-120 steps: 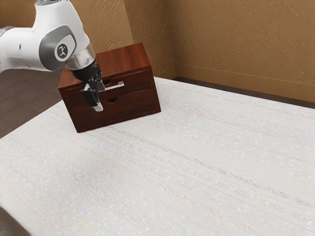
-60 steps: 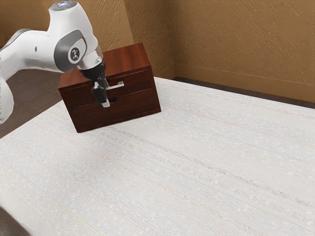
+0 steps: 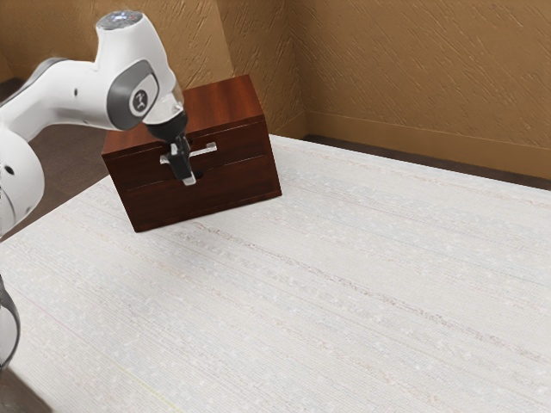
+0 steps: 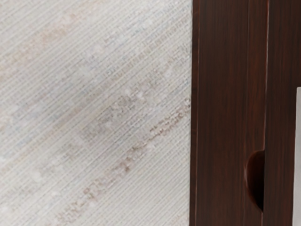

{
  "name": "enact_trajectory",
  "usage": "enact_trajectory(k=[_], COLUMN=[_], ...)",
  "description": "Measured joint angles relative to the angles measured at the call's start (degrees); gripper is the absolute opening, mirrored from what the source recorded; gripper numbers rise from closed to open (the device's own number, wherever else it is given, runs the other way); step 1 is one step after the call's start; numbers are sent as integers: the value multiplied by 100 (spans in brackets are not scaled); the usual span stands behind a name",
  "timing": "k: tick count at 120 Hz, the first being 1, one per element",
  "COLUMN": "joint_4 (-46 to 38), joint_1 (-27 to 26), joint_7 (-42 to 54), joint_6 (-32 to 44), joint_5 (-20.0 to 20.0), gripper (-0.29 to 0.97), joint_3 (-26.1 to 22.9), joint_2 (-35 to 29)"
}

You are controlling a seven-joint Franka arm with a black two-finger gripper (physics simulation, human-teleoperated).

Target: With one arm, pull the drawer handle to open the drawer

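Note:
A dark wooden drawer box (image 3: 228, 176) stands at the table's far left corner in the exterior view. A silver bar handle (image 3: 205, 151) runs across its upper drawer front, which looks flush with the box. My black gripper (image 3: 187, 176) hangs downward right in front of that drawer, crossing the handle near its left end, with its tip just below the bar. In the wrist view the wooden front (image 4: 225, 94) stands beside the table, with a half-round notch (image 4: 256, 179) and a pale sliver of the handle (image 4: 298, 141) at the edge.
The white textured table (image 3: 344, 284) spreads wide to the exterior view's right and front of the box. Brown walls (image 3: 413, 60) close the corner behind it. The table's left edge drops off near the box.
My hand has swung toward the exterior view's right and turned narrower to the camera, going from left of the handle to crossing it. The box and drawer have not moved.

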Motion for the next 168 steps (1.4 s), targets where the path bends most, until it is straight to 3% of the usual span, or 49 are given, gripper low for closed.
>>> enact_trajectory(k=[96, 112, 125, 168], joint_4=[509, 505, 497, 450], joint_1=[111, 112, 114, 238], joint_7=[9, 51, 94, 312], joint_6=[553, 607, 636, 789], joint_5=[154, 154, 155, 111], gripper=[68, 43, 31, 18], joint_3=[21, 16, 49, 117], joint_2=[533, 522, 511, 522])
